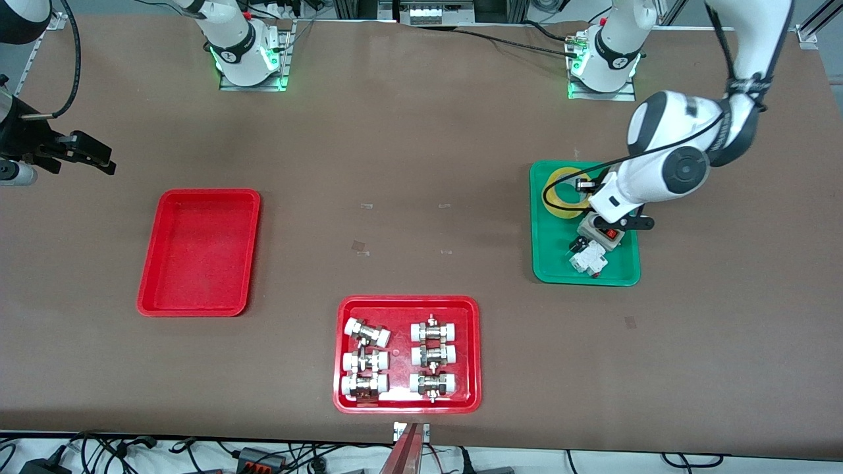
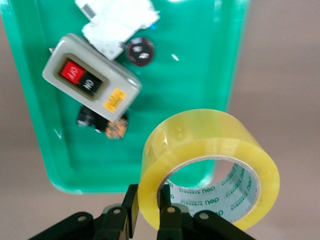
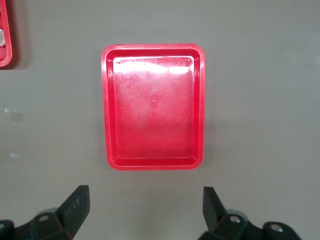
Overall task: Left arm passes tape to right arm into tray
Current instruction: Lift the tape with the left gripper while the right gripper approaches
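The tape [image 2: 210,145], a translucent yellow roll with a white printed core, is pinched through its wall by my left gripper [image 2: 148,200], one finger outside and one inside the ring. In the front view the tape [image 1: 560,191] and the left gripper [image 1: 583,186] are over the end of the green tray [image 1: 552,263] farthest from the front camera. The plain red tray [image 1: 197,195] lies toward the right arm's end of the table. My right gripper [image 1: 89,155] waits above the table beside that tray; its fingers stand wide open over bare table in the right wrist view [image 3: 145,205], with the tray [image 3: 106,100] ahead.
The green tray also holds a grey switch box [image 2: 90,80] with red and black buttons, a white part [image 1: 588,260] and small dark pieces. A second red tray [image 1: 408,301] with several white-capped metal fittings sits near the front edge. Bare brown table lies between the trays.
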